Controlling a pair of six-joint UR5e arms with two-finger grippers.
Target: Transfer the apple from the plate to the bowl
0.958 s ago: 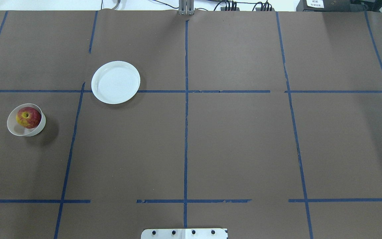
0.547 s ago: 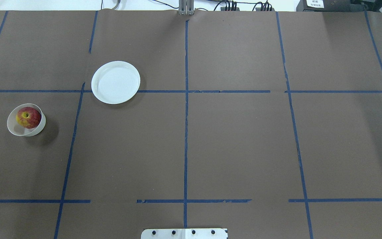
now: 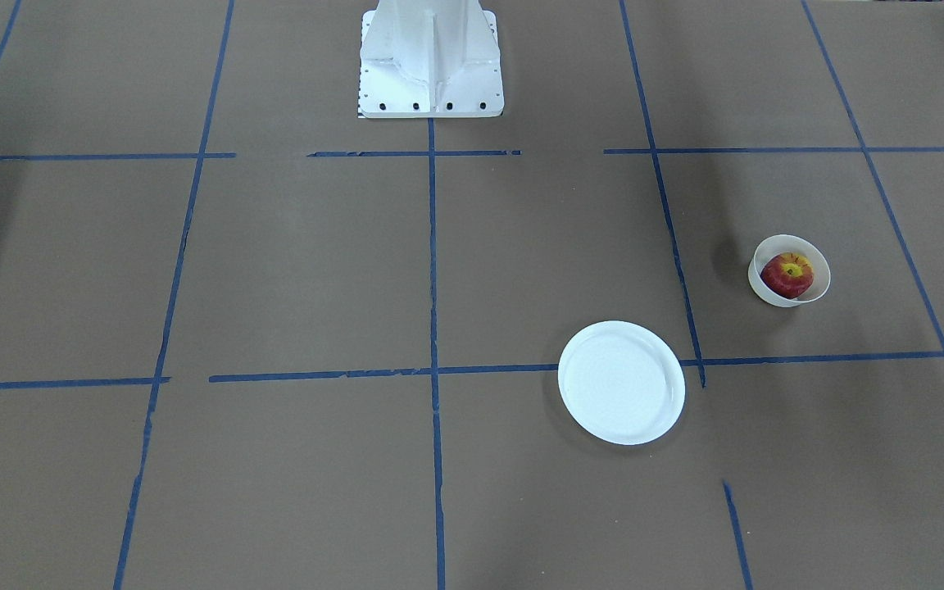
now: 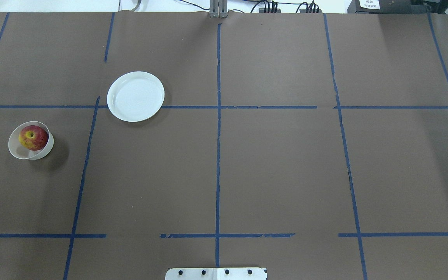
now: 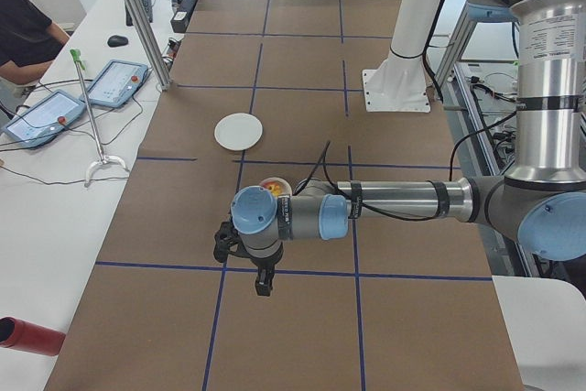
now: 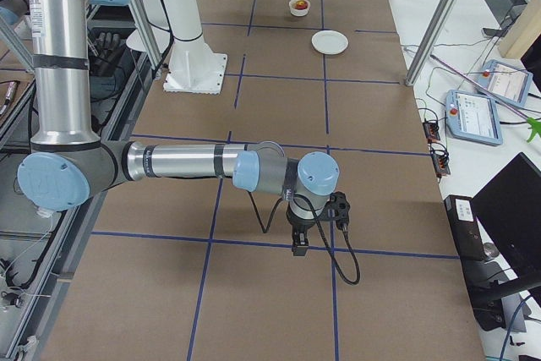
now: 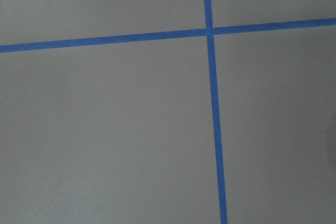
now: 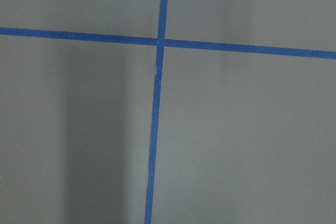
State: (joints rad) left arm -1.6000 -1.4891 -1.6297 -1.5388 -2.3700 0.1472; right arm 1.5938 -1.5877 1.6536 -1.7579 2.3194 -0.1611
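Legible text: the white sticker (image 4: 368,4) on the black box past the far table edge is too small to read, and so is the print on the left arm's upright silver tube (image 5: 549,34). The small red apple with a yellow patch at the stem (image 4: 33,137) sits inside the small deep cream-white bowl (image 4: 18,153), stem dimple up, on the robot's left side of the brown paper-covered table with a blue tape grid (image 4: 286,175). The flat round white plate (image 4: 135,96) holds nothing. It lies farther from the robot and closer to the centre line, well apart from the bowl, with its near edge over a tape line. The front view agrees: apple (image 3: 787,275) in bowl (image 3: 767,293), plate (image 3: 621,383) bare, white robot pedestal (image 3: 431,57) at the top. Left arm: upper link vertical, forearm level across the table, wrist bent so the left gripper (image 5: 263,288) points straight down by a tape crossing, nearer the table's end than the bowl, touching nothing. The right arm mirrors that pose at the opposite end, with the right gripper (image 6: 299,247) pointing down over a tape line, far from the bowl. Both grippers show only in the side views, so I cannot tell whether their jaws are apart or closed. Both wrist cameras see just paper and tape crosses.
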